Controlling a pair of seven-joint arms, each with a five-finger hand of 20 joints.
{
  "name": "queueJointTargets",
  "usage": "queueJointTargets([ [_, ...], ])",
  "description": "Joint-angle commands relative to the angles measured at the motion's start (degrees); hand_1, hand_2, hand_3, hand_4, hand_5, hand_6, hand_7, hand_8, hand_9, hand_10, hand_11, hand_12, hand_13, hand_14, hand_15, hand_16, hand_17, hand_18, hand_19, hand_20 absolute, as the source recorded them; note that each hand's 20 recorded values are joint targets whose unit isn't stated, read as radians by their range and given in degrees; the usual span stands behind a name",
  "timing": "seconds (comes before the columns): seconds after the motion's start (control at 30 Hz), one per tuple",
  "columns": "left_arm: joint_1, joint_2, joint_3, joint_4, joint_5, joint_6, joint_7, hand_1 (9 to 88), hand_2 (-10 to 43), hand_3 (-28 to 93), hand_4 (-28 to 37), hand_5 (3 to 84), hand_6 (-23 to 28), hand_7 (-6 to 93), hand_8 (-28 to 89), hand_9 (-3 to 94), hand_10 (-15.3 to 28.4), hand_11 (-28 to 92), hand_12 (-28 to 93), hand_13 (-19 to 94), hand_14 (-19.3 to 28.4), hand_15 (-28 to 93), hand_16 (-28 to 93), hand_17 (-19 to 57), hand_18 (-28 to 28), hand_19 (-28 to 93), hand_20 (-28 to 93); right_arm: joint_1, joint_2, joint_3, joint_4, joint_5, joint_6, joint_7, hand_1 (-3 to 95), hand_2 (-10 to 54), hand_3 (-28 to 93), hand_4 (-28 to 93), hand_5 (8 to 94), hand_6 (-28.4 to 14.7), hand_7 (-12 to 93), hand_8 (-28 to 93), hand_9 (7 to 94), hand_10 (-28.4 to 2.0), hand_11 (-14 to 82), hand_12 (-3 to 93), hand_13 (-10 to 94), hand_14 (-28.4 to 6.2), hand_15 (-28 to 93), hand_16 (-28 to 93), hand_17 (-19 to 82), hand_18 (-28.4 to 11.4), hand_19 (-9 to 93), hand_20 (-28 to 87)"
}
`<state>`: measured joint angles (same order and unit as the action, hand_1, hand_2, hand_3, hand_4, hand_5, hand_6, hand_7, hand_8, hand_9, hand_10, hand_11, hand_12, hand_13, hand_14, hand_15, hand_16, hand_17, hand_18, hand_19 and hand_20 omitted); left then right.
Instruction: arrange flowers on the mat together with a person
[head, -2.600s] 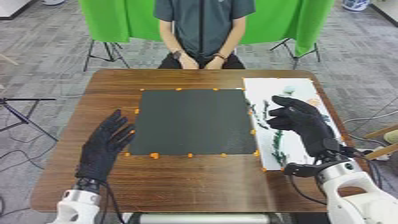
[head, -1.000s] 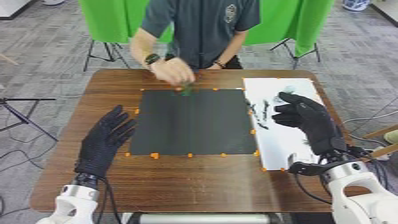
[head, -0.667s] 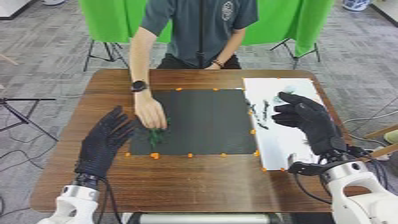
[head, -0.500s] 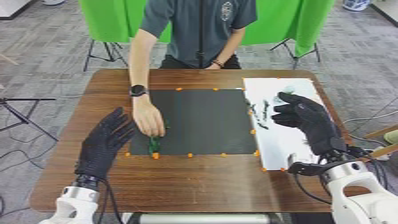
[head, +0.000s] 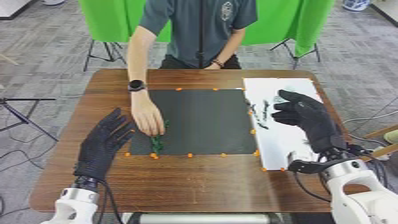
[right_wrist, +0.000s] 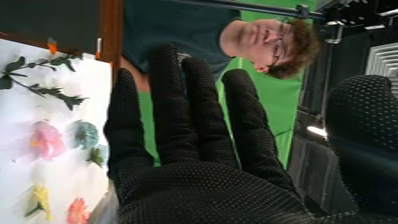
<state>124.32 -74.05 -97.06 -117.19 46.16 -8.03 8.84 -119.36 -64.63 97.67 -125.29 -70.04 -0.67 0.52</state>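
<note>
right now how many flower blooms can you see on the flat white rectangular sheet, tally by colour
pink ruffled bloom: 1
blue-green rounded bloom: 2
yellow pointed-petal bloom: 1
coral-red ruffled bloom: 1
total in sight: 5

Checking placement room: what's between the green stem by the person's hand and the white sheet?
Head view: bare dark mat from the green stem, then orange markers by the white sheet.
</note>
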Motion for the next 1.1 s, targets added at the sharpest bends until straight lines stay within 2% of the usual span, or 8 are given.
queueJointTargets([
  [0.03, 0.62, -0.42, -0.57, 0.0, 0.22, 0.48, 0.23, 28.6, -3.0, 66, -25.0, 30.5, 3.4, 19.1, -10, 23.6, 11.6, 21, 15, 22, 13.2, 26, 3, -8.6, 21.1, 44, 12, 0.4, -0.36, -0.44, 0.09, -0.45, -0.04, 0.04, 15.2, 4.3, 84, -27, 38.7, -4.7, 22, -12, 44.0, -15.5, 22.7, 23.2, 40, -13.8, 38, 19, 9, -22.8, 53, 29],
  [0.33, 0.17, -0.19, -0.58, 0.18, 0.2, 0.01, -0.09, 28.5, -3.1, 66, -24.9, 30.5, 3.5, 18.9, -10, 23.6, 11.6, 21, 15, 22, 13.2, 26, 3, -8.7, 21.2, 44, 12, 0.03, 0.1, -0.34, -0.03, -0.83, 0.14, -0.15, 15.3, 4.3, 84, -27, 38.5, -4.8, 22, -12, 43.9, -15.5, 22.8, 23.2, 40, -13.7, 38, 19, 9, -22.7, 53, 29],
  [0.5, 0.22, 0.23, -0.62, 0.09, 0.35, -0.19, 0.29, 28.6, -3.0, 66, -25.0, 30.5, 3.4, 19.0, -10, 23.5, 11.6, 21, 15, 22, 13.2, 26, 3, -8.6, 21.0, 44, 12, -0.1, 4.88, -0.01, -0.71, -5.29, 8.48, -0.13, 23.0, 1.9, 83, -28, 39.9, -4.0, 26, -15, 46.9, -14.1, 27.2, 22.4, 45, -11.7, 42, 18, 14, -21.3, 60, 30],
  [0.63, 0.75, 0.46, -0.81, -0.08, 0.27, 0.08, 0.53, 28.6, -3.0, 66, -24.8, 30.5, 3.4, 19.1, -10, 23.5, 11.5, 21, 15, 22, 13.1, 26, 3, -8.6, 21.0, 44, 12, -0.75, 9.34, 2.62, -1.76, -11.7, 15.88, 3.77, 28.8, -5.1, 78, -28, 42.7, -3.9, 31, -17, 50.7, -12.7, 32.5, 21.3, 49, -10.4, 48, 16, 18, -20.3, 65, 32],
  [0.7, 0.78, 0.5, -0.96, -0.04, 0.32, 0.16, 0.48, 28.6, -3.1, 66, -24.7, 30.5, 3.4, 19.2, -10, 23.5, 11.5, 21, 15, 22, 13.1, 26, 3, -8.5, 20.9, 44, 12, -1.68, 11.29, 4.68, -2.39, -20.05, 18.84, 8.46, 36.7, -8.3, 69, -28, 44.0, -3.8, 32, -17, 52.1, -12.3, 35.0, 21.4, 51, -10.3, 51, 15, 20, -19.8, 69, 32],
  [0.77, 0.67, 0.61, -1.05, 0.0, 0.3, 0.17, 0.36, 28.5, -3.2, 66, -24.7, 30.5, 3.3, 19.2, -10, 23.5, 11.5, 21, 15, 22, 13.0, 26, 3, -8.5, 20.9, 44, 12, -3.54, 12.73, 7.1, -3.06, -31.91, 20.95, 14.58, 52.7, -9.4, 41, -28, 47.1, -3.6, 35, -17, 54.9, -11.7, 38.7, 22.5, 55, -10.1, 54, 15, 23, -19.2, 73, 33],
  [0.9, 0.37, 0.64, -1.2, 0.13, 0.24, 0.37, 0.21, 28.5, -3.4, 66, -24.9, 30.5, 3.3, 19.3, -10, 23.4, 11.4, 21, 15, 22, 12.9, 25, 3, -8.6, 20.9, 44, 12, -4.12, 14.69, 8.97, -4.1, -48.25, 14.84, 27.95, 60.1, -9.5, 11, -16, 52.1, -3.0, 38, -16, 60.4, -12.3, 42.4, 26.2, 60, -10.0, 58, 18, 26, -17.6, 76, 35],
  [1.1, 0.23, 0.63, -1.18, 0.19, 0.32, 0.05, 0.22, 28.6, -3.5, 67, -24.7, 30.5, 3.3, 19.3, -10, 23.4, 11.3, 21, 15, 22, 12.7, 25, 3, -8.6, 20.8, 44, 12, -4.59, 14.69, 10.15, -2.81, -63.24, -1.0, 36.39, 58.1, -9.5, 13, -18, 59.1, -2.1, 40, -16, 64.8, -12.7, 44.9, 29.3, 64, -10.0, 62, 20, 30, -18.8, 81, 36],
])
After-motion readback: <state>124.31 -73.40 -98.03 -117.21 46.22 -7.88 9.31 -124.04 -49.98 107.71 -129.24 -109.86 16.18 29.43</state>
